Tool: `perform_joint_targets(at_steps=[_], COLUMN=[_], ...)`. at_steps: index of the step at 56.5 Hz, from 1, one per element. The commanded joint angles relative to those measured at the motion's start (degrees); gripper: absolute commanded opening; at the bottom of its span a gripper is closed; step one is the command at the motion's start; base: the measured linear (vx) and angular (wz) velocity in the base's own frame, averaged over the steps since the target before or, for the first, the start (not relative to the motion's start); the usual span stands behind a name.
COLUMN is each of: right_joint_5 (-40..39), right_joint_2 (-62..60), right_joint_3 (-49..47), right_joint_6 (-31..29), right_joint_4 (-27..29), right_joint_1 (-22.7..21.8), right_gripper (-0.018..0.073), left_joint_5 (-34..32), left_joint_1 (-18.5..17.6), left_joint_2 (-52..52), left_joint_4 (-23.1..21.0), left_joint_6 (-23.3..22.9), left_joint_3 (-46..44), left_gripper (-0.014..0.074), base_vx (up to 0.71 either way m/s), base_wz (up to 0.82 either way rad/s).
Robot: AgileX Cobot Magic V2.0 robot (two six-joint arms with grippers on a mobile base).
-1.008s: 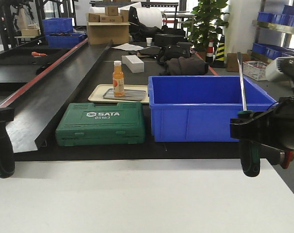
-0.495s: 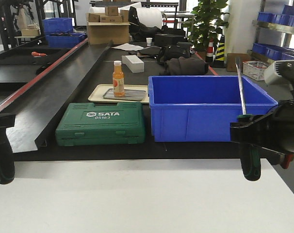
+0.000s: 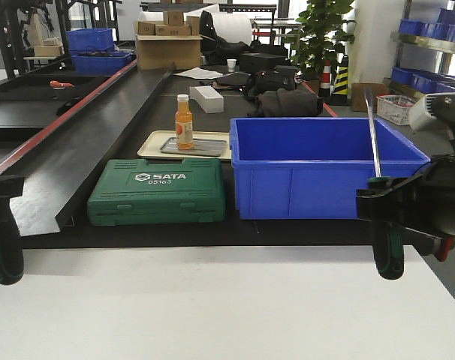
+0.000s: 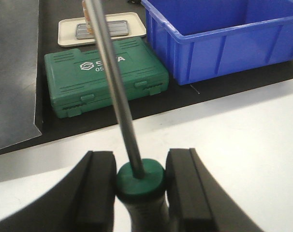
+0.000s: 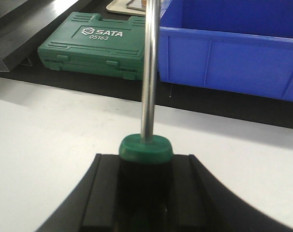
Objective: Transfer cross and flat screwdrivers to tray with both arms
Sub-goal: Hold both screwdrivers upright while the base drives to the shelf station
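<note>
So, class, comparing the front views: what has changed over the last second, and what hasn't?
The left gripper, shut on the left screwdriver, and the right gripper, shut on the right screwdriver, sank slightly toward the white table, then held. The green toolbox, blue bin, bottle: unmoved.

Front view: raised, well above table height, facing straight across the white table [image 3: 227, 315] into the workshop (the widest look).
Left wrist view: close behind the left gripper [image 4: 140, 166], aimed along the left screwdriver [image 4: 118, 96].
Right wrist view: close behind the right gripper [image 5: 146, 166], aimed along the right screwdriver [image 5: 150, 72].
Shared: green toolbox [image 3: 158, 196] and blue bin [image 3: 317, 187], in all three.
</note>
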Motion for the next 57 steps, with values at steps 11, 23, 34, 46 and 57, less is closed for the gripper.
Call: perform_joint_targets(at_steps=[11, 23, 34, 46, 57], right_joint_5=[-4.79, -4.79, -4.79, -4.79, -4.79], right_joint_2=[-1.63, -1.63, -1.63, -1.63, -1.63], right_joint_3=[-1.88, -1.88, -1.88, -1.88, -1.88], right_joint_6=[-0.3, -0.3, -0.3, -0.3, -0.3], right_joint_4=[0.29, 0.29, 0.29, 0.29, 0.29], right_joint_1=[-0.15, -0.15, -0.15, -0.15, -0.15], right_gripper=[-0.0008, -0.0008, -0.0008, -0.0008, -0.0008], left_joint_5=[-4.86, -4.86, -4.86, -4.86, -4.86], left_joint_1=[-0.2, -0.2, -0.2, -0.2, -0.2], left_joint_2=[-1.26, -1.26, -1.26, -1.26, -1.26], left_joint_4=[-1.32, -1.32, -1.32, -1.32, -1.32], left_joint_6=[-0.03, -0.03, -0.03, -0.03, -0.03], left_joint_3=[-1.78, -1.78, -1.78, -1.78, -1.78], left_gripper=[-0.0006, -0.0006, -0.0006, -0.0006, -0.0006], base_vx=[-0.02, -0.06, -0.11, -0.19, -0.23], base_wz=[0.03, 0.04, -0.02, -0.15, -0.21])
